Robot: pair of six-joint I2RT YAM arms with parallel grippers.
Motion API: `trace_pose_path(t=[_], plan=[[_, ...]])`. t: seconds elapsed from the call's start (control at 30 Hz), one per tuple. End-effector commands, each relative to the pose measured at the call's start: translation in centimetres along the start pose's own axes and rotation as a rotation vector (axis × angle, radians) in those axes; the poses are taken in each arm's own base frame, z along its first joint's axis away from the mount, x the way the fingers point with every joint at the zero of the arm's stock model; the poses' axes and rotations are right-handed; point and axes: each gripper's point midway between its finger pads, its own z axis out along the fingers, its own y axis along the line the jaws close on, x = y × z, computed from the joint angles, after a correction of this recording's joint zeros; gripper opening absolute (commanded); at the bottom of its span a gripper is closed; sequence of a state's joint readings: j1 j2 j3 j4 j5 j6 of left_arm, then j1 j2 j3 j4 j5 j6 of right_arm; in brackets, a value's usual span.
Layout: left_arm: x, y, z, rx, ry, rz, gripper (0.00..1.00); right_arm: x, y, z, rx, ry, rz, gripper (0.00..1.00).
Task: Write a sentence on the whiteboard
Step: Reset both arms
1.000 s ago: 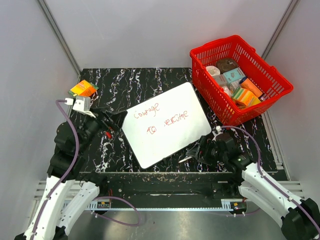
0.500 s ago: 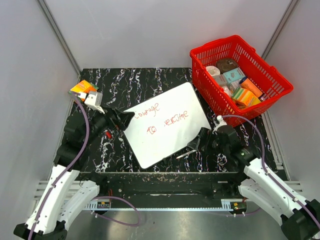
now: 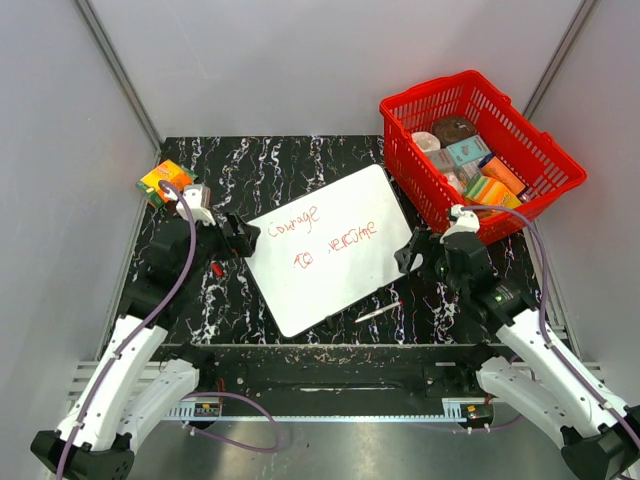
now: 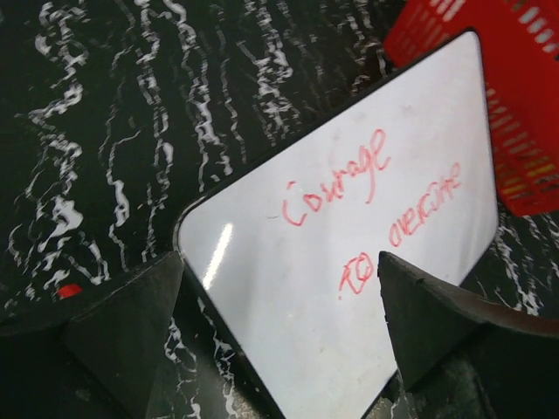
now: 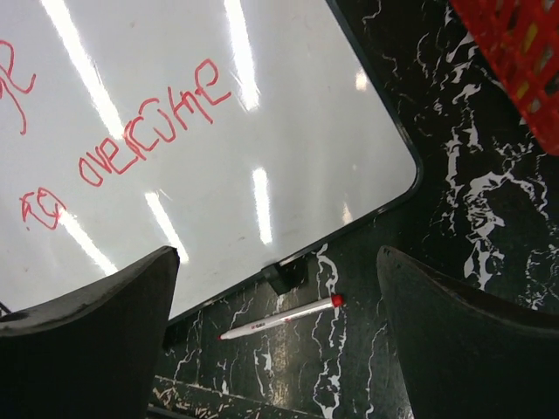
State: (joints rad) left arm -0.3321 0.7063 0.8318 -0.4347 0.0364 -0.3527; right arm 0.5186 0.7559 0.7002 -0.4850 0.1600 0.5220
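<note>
The whiteboard [image 3: 335,275] lies tilted on the black marbled table. The sentence [image 3: 325,235] is in red in two lines, "courage" over "to overcome". It also shows in the left wrist view [image 4: 336,188] and the right wrist view [image 5: 148,131]. A white marker with a red end [image 3: 378,313] lies on the table just off the board's near edge, and it shows in the right wrist view [image 5: 279,317]. My left gripper [image 3: 240,238] is open and empty over the board's left corner [image 4: 262,288]. My right gripper [image 3: 410,252] is open and empty above the board's right corner [image 5: 367,175].
A red basket [image 3: 545,160] full of small boxes stands at the back right, close to my right gripper. An orange box [image 3: 160,180] sits at the table's far left. A small red piece [image 3: 215,268] lies left of the board.
My right gripper has moved away from the marker, up toward the basket; the marker stays on the table. My left gripper has moved down at the board's left corner.
</note>
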Motion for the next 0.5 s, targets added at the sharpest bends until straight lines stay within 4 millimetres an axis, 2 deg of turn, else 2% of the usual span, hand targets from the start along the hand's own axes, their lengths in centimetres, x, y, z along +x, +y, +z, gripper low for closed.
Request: trace_pose_path(t=[0.0,0.13,0.2,0.47], plan=[[0.8,3.8,0.2,-0.204,-0.026,-0.064,0.99,-3.3,-0.8,-0.8,0.052,-0.141,-0.031,1.0],[1.9,5.1,0.5,-0.277,-0.019,-0.116,0.99,-4.0,-1.4,-0.6,0.084,-0.183,-0.035,1.0],[2.8,5.4,0.7,-0.292,-0.007,-0.153,0.99,-4.0,-1.4,-0.4,0.086,-0.185,-0.049,1.0],[4.3,6.2,1.5,-0.314,0.01,-0.171,0.99,-4.6,-1.4,-0.1,0.09,-0.207,-0.062,1.0]])
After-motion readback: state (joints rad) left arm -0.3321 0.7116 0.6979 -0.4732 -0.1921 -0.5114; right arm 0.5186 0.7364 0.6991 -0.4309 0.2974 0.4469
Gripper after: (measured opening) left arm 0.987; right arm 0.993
